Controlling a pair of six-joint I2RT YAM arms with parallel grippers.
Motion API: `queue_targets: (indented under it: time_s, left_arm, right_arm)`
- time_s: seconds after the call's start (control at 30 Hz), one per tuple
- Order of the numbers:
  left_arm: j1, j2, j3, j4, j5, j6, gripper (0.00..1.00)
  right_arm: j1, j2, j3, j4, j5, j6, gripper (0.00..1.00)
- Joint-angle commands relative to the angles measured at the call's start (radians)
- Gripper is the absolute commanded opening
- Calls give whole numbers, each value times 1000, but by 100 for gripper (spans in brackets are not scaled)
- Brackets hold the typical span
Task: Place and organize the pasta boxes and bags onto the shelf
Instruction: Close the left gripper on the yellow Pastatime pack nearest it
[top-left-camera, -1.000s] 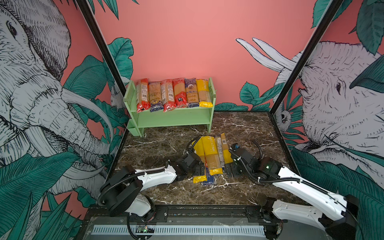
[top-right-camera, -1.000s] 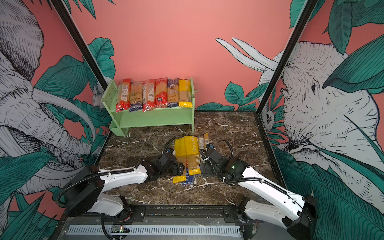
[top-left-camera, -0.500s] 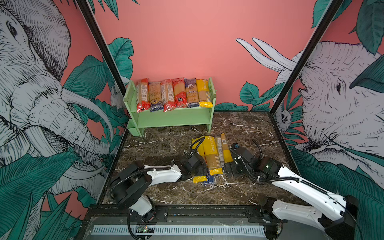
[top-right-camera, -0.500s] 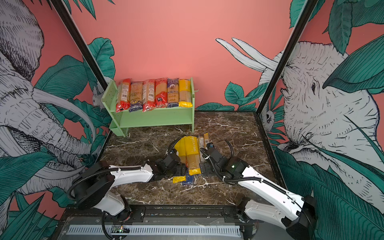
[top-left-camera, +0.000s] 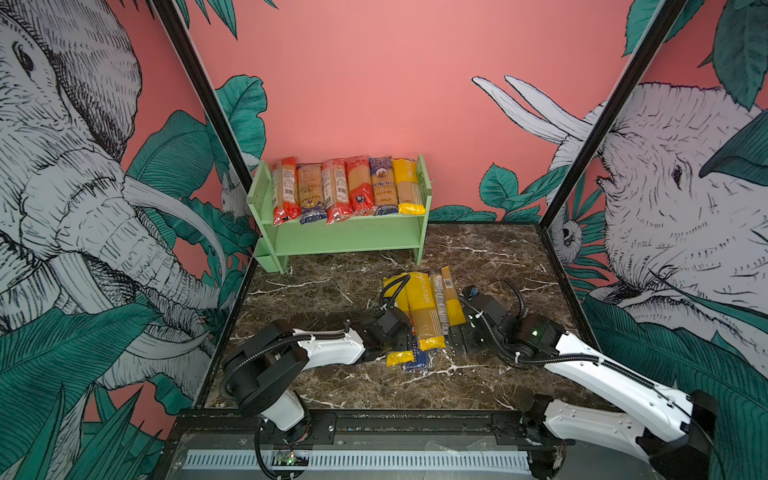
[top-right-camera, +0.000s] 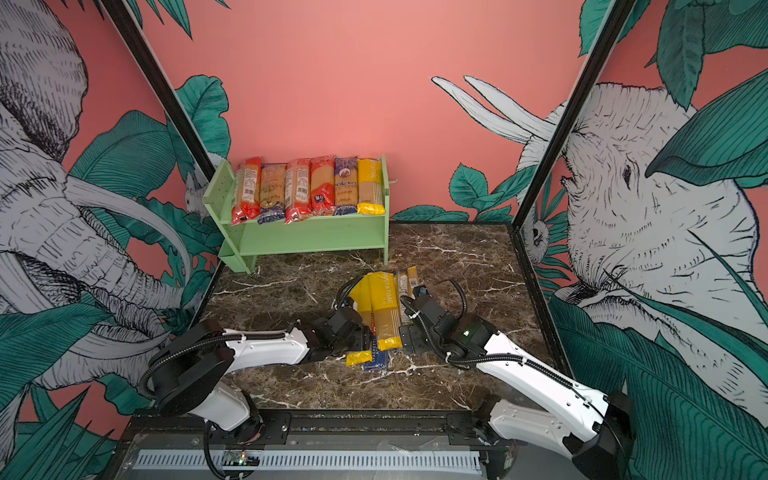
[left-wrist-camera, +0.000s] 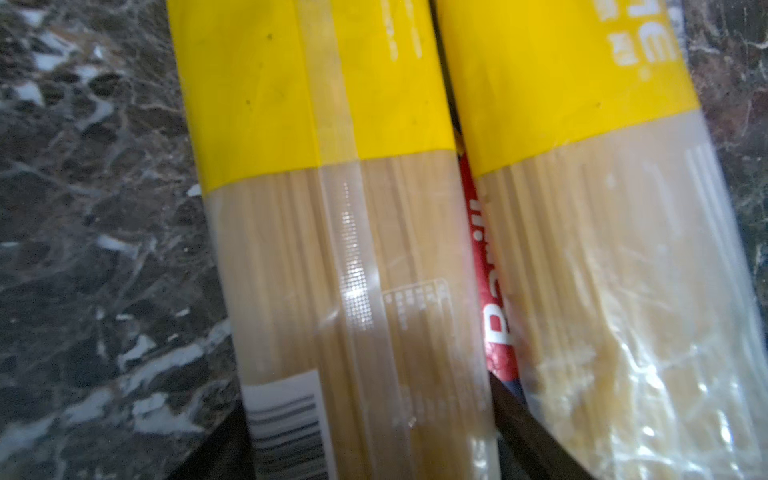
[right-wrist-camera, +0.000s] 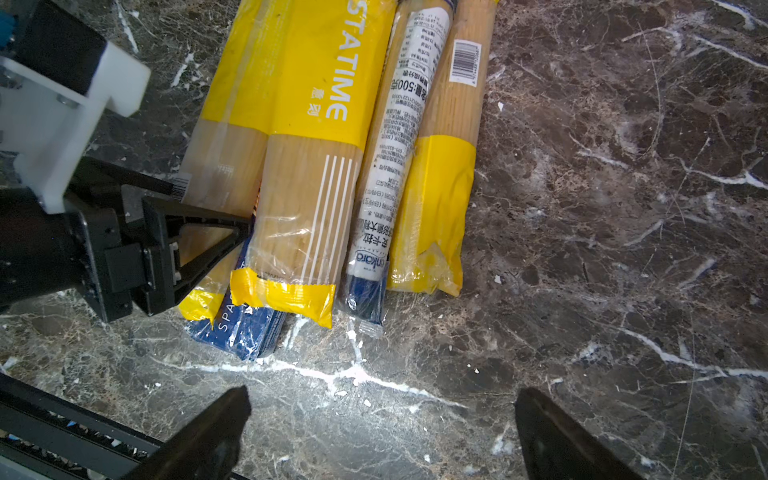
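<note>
Several pasta packs (top-left-camera: 347, 187) lie side by side on the top board of the green shelf (top-left-camera: 353, 241) at the back wall. More packs lie in a pile on the marble floor. My left gripper (left-wrist-camera: 374, 436) straddles the leftmost yellow-ended pack (left-wrist-camera: 332, 249), and its fingers (left-wrist-camera: 519, 415) are closing on both sides of it. Beside that pack lies the yellow Pastatime pack (right-wrist-camera: 307, 124), with a dark-blue pack (right-wrist-camera: 245, 332) under both. A white-labelled pack (right-wrist-camera: 390, 145) and a yellow-wrapped pack (right-wrist-camera: 440, 187) complete the pile. My right gripper (right-wrist-camera: 380, 415) is open over bare marble just off the pile's near end.
Both arms lie low on either side of the pile (top-left-camera: 428, 311), the left gripper (top-left-camera: 405, 336) and right gripper (top-left-camera: 459, 336) flanking its near end. The shelf's lower board (top-right-camera: 316, 243) is bare. Painted walls close in the left, right and back.
My left arm has reached right to the pile, and its jaws have narrowed around the leftmost pack. The right arm and the packs have stayed put.
</note>
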Motion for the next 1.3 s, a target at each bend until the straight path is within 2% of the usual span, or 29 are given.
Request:
queue_targets:
  time_s: [0.0,0.27,0.3,0.37,0.43,0.93,1.27]
  left_arm:
    - [-11,22,-14,10,19,-7,65]
    - [-11,12,-26,12,20,-4,41]
    - [-11,7,-28,10,20,0,33]
    - [-11,-7,-30,-7,14,6,13]
    - [-11,-26,-36,-28,1,11,0]
    - [-11,-221,-98,-152,-82,42,0]
    - [-11,-350,-138,-287,-186,61,0]
  right_arm:
    - [-5,-6,3,-6,-1,1,99]
    - [-5,-1,10,-9,1,3,99]
    - [-5,0,11,-10,1,3,99]
    - [-4,3,13,-8,0,3,99]
    - [-5,5,15,-7,0,3,99]
    - [-5,25,28,8,-14,1,99]
    - [-6,40,40,13,-16,0,99]
